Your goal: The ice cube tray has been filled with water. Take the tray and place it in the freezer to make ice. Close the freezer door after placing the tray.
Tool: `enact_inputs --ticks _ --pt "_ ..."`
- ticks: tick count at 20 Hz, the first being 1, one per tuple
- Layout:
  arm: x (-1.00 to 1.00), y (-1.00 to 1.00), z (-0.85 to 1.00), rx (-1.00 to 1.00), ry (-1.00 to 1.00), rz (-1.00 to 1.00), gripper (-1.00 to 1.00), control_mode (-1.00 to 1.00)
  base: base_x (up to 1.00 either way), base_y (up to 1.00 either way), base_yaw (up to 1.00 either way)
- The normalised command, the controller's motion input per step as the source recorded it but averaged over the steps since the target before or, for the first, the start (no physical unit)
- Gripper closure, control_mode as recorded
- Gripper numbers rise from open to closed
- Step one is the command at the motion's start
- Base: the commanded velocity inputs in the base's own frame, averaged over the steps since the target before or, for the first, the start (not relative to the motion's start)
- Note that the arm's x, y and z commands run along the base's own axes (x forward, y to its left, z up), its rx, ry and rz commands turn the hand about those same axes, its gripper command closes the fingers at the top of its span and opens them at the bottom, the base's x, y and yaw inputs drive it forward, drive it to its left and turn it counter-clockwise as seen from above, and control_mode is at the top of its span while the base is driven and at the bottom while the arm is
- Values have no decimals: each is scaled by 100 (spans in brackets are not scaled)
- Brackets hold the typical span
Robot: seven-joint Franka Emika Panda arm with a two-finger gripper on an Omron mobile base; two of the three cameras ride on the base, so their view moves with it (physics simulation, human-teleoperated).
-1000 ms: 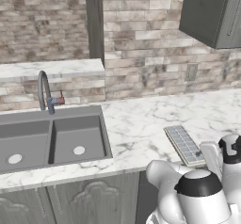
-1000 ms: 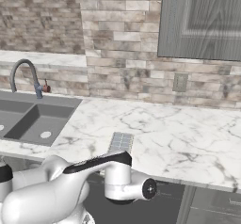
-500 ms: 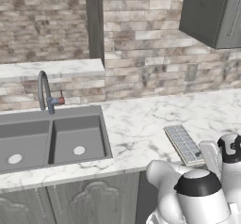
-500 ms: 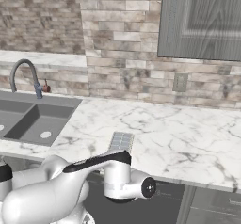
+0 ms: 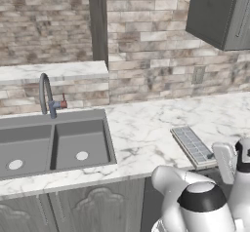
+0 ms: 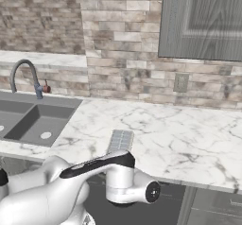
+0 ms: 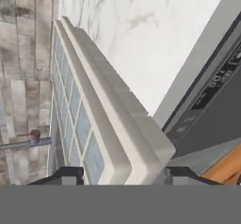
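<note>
One ice cube tray (image 7: 101, 124), cells holding water (image 7: 77, 119), sits between the hand's (image 7: 124, 176) closing fingers.

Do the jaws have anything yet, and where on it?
The ice cube tray, at its near end by the counter edge: a fingertip sits on each side, but a firm grip cannot be told.

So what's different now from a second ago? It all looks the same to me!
Very little moved. The arm rose slightly at the counter's front edge, and its fingers drew in around the near end of the ice cube tray; whether they grip it yet, I can't tell. The tray itself has shifted, its near end starting to lift off the marble counter, and the sink and faucet are unchanged.
</note>
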Motion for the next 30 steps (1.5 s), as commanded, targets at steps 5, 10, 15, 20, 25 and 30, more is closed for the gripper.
enact_inputs --ticks 5,10,15,20,25,30 --pt "-23 0 91 0 -24 10 100 -100 0 0 0" --pt "-10 0 83 0 -15 11 100 -100 0 0 0" --pt "-8 10 84 0 -2 10 100 -100 0 0 0" --pt "-2 25 70 0 0 8 100 -100 0 0 0" --pt "0 39 39 -2 1 7 100 -100 0 0 0" --pt "0 29 8 -3 0 8 100 -100 0 0 0"
